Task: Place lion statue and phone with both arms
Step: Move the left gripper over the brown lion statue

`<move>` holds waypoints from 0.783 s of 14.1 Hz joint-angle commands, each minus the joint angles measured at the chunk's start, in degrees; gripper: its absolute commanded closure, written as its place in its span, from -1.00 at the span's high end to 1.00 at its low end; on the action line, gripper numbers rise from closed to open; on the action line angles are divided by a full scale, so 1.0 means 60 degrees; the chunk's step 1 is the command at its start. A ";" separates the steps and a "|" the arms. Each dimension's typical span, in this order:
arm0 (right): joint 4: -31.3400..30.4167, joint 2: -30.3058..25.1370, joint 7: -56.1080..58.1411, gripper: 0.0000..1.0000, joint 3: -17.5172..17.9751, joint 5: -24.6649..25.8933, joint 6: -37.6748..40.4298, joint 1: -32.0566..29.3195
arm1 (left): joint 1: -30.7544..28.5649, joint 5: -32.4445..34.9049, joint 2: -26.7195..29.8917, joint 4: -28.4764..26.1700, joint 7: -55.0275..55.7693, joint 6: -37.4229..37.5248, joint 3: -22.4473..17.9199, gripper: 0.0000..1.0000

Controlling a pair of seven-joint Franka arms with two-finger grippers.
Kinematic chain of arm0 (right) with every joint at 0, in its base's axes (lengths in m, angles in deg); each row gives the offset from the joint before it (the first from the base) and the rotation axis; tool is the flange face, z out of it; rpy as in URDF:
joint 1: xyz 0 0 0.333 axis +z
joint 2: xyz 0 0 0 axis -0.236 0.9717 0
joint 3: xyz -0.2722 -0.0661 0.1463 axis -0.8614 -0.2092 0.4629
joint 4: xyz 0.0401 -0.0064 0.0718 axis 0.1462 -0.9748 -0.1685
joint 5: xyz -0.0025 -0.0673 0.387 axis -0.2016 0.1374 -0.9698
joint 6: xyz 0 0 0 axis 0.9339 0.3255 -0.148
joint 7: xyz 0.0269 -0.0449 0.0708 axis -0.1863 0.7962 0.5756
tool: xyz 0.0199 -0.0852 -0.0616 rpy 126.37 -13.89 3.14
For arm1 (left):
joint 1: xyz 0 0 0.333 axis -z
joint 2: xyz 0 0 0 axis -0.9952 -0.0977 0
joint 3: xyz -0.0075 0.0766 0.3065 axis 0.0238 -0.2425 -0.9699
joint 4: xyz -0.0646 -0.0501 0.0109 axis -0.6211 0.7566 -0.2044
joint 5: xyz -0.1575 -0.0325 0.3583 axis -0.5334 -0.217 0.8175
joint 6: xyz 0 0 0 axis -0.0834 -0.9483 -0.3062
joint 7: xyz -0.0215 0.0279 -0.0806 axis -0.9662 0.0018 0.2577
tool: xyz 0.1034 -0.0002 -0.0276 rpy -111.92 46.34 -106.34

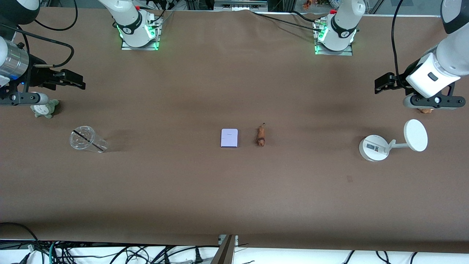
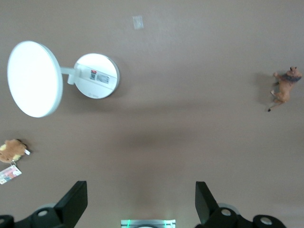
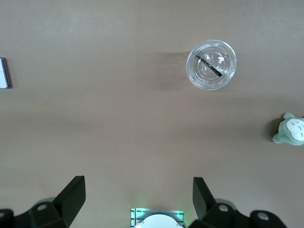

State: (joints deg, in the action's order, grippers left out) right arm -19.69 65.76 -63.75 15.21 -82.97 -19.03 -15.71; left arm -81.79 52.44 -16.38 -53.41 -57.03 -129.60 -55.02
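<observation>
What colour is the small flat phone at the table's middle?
The flat rounded-corner phone is pale lavender with a darker edge, clearest in the front view.

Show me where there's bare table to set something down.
Bare stretches: between clear cup and phone; between lion statue and white stand; everything nearer the camera. Tightest between phone and lion.

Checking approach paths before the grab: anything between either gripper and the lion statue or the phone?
Nothing visible. The left gripper hangs open at its end of the table; only bare table lies between it and the lion statue. The white stand sits nearer the camera, off that line. The right gripper, also open, has bare table toward the phone; the plastic cup lies aside.
</observation>
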 commanded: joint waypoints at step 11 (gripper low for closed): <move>0.0273 0.0103 0.0032 1.00 0.0054 -0.0058 0.0150 -0.0023 | 0.0210 -0.1037 -0.1990 -0.0046 0.1322 -0.2998 0.2490 1.00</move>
State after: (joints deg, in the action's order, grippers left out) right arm -19.53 65.82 -63.75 15.28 -82.97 -19.03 -15.70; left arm -80.95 47.39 -25.82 -53.79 -51.04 -143.63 -42.52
